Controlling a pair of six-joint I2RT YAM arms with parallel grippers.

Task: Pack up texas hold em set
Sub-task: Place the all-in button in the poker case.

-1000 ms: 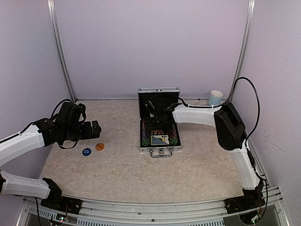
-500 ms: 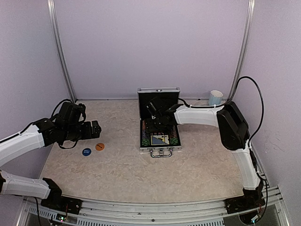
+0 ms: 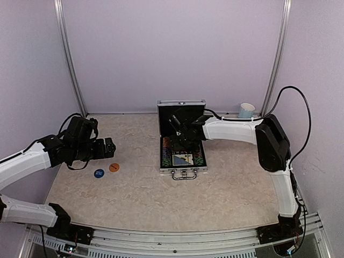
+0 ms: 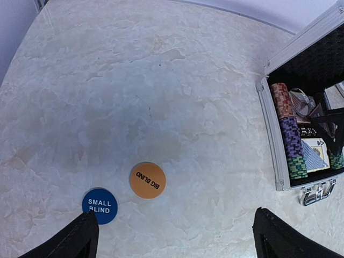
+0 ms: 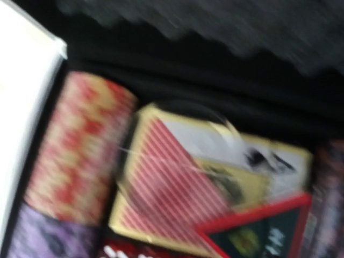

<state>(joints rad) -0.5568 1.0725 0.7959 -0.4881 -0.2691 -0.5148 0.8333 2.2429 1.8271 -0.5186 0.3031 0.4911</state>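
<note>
The silver briefcase [image 3: 184, 173] stands open mid-table with its lid up. It also shows in the left wrist view [image 4: 269, 113], holding chip rows [image 4: 287, 142] and card decks. My right gripper [image 3: 180, 133] is low inside the case, and its jaws are hidden. The right wrist view is blurred and shows a red card deck [image 5: 166, 183] under a faint clear round outline, beside red chips [image 5: 75, 150]. The blue disc [image 3: 98, 173] and orange disc [image 3: 114, 167] lie on the table at left. My left gripper [image 3: 110, 148] hovers open above the blue [image 4: 100, 206] and orange [image 4: 148, 180] discs.
A light-blue mug [image 3: 246, 110] stands at the back right corner. Walls close in the table on the left, back and right. The right arm [image 3: 231, 129] stretches over the table from the right toward the case.
My right gripper has shifted a little inside the case and its elbow has risen and moved right. The left arm and both discs have not moved.
</note>
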